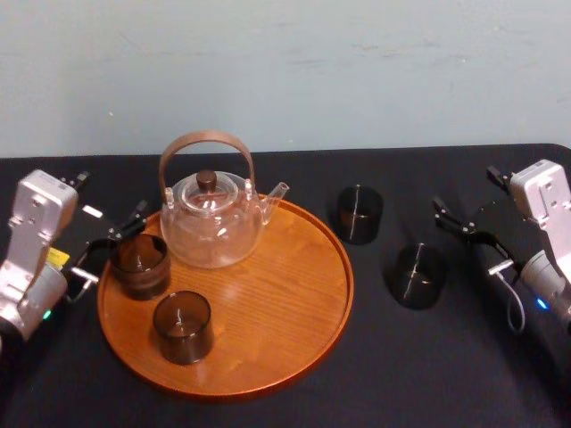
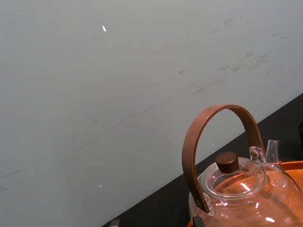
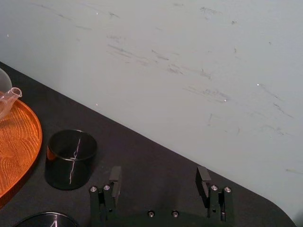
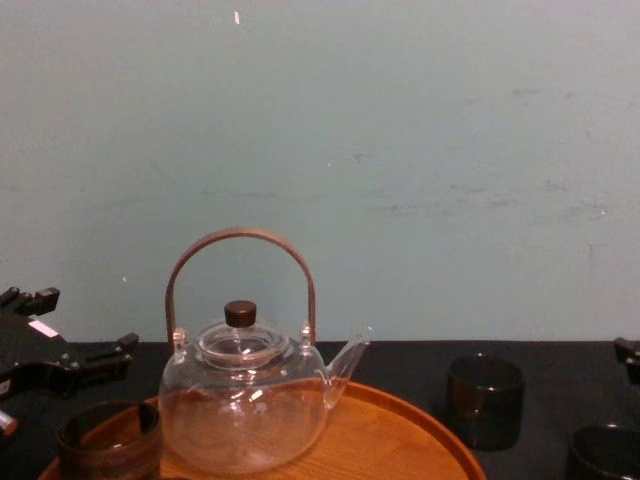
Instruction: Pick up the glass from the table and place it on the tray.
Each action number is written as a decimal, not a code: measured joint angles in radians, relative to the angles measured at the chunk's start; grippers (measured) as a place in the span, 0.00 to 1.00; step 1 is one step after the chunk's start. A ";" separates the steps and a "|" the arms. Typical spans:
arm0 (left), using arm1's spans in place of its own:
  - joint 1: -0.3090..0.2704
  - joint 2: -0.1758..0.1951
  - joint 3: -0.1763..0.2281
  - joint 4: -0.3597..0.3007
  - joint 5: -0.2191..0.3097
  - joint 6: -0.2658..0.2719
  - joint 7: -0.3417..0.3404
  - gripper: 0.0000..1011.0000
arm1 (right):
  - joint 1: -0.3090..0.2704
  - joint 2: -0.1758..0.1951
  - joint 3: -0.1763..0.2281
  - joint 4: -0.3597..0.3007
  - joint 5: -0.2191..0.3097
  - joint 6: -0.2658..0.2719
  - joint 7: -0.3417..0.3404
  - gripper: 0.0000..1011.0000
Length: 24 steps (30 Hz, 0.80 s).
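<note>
Two dark glasses stand on the black table right of the tray: one farther back (image 1: 359,214) (image 3: 71,159) (image 4: 485,399), one nearer (image 1: 417,275) (image 4: 604,454). The round orange-brown tray (image 1: 285,303) (image 3: 19,142) carries two more dark glasses, one at its left edge (image 1: 140,265) and one near the front (image 1: 182,326). My right gripper (image 1: 470,239) (image 3: 159,180) is open and empty, a little to the right of the nearer table glass. My left gripper (image 1: 109,247) (image 4: 70,335) stands open at the tray's left rim, just beside the left-edge glass.
A clear glass teapot (image 1: 212,218) (image 2: 241,189) (image 4: 245,400) with a brown hoop handle occupies the back left of the tray. A pale wall rises behind the table. Bare black cloth lies in front of the tray and at the right.
</note>
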 joint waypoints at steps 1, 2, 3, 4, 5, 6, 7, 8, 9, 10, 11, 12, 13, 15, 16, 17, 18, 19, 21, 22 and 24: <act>0.000 0.000 0.000 0.000 0.000 0.000 0.000 0.99 | 0.000 0.000 0.000 0.000 0.000 0.000 0.000 0.99; 0.000 0.000 0.000 0.000 0.000 0.000 0.000 0.99 | 0.000 0.000 0.000 0.000 0.000 0.000 0.000 0.99; 0.000 0.000 0.000 0.000 0.000 0.000 0.000 0.99 | 0.000 0.000 0.000 0.000 0.000 0.000 0.000 0.99; 0.000 0.000 0.000 0.000 0.000 0.000 0.000 0.99 | 0.000 0.000 0.000 0.000 0.000 0.000 0.000 0.99; 0.000 0.000 0.000 0.000 0.000 0.000 0.000 0.99 | 0.000 0.000 0.000 0.000 0.000 0.000 0.000 0.99; 0.000 0.000 0.000 0.000 0.000 0.000 0.000 0.99 | 0.000 0.000 0.000 0.000 0.000 0.000 0.000 0.99; 0.000 0.000 0.000 0.000 0.000 0.000 0.000 0.99 | 0.000 0.000 0.000 0.000 0.000 0.000 0.000 0.99; 0.000 0.000 0.000 0.000 0.000 0.000 0.000 0.99 | 0.000 0.000 0.000 0.000 0.000 0.000 0.000 0.99; 0.000 0.000 0.000 0.000 0.000 0.000 0.000 0.99 | 0.000 0.000 0.000 0.000 0.000 0.000 0.000 0.99; 0.000 0.000 0.000 0.000 0.000 0.000 0.000 0.99 | 0.000 0.000 0.000 0.000 0.000 0.000 0.000 0.99; 0.000 0.000 0.000 0.000 0.000 0.000 0.000 0.99 | 0.000 0.000 0.000 0.000 0.000 0.000 0.000 0.99; 0.000 0.000 0.000 0.000 0.000 0.000 0.000 0.99 | 0.000 0.000 0.000 0.000 0.000 0.000 0.000 0.99; 0.000 0.000 0.000 0.000 0.000 0.000 0.000 0.99 | 0.000 0.000 0.000 0.000 0.000 0.000 0.000 0.99; 0.000 0.000 0.000 0.000 0.000 0.000 0.000 0.99 | 0.000 0.000 0.000 0.000 0.000 0.000 0.000 0.99; 0.000 0.000 0.000 0.000 0.000 0.000 0.000 0.99 | 0.000 0.000 0.000 0.000 0.000 0.000 0.000 0.99; 0.000 0.000 0.000 0.000 0.000 0.000 0.000 0.99 | 0.000 0.000 0.000 0.000 0.000 0.000 0.000 0.99; 0.000 0.000 0.000 0.000 0.000 0.000 0.000 0.99 | 0.000 0.000 0.000 0.000 0.000 0.000 0.000 0.99; 0.000 0.000 0.000 0.000 0.000 0.000 0.000 0.99 | 0.000 0.000 0.000 0.000 0.000 0.000 0.000 0.99; 0.000 0.000 0.000 0.000 0.000 0.000 0.000 0.99 | 0.000 0.000 0.000 0.000 0.000 0.000 0.000 0.99; 0.000 0.000 0.000 0.000 0.000 0.000 0.000 0.99 | 0.000 0.000 0.000 0.000 0.000 0.000 0.000 0.99; 0.000 0.000 0.000 0.000 0.000 0.000 0.000 0.99 | 0.000 0.000 0.000 0.000 0.000 0.000 0.000 0.99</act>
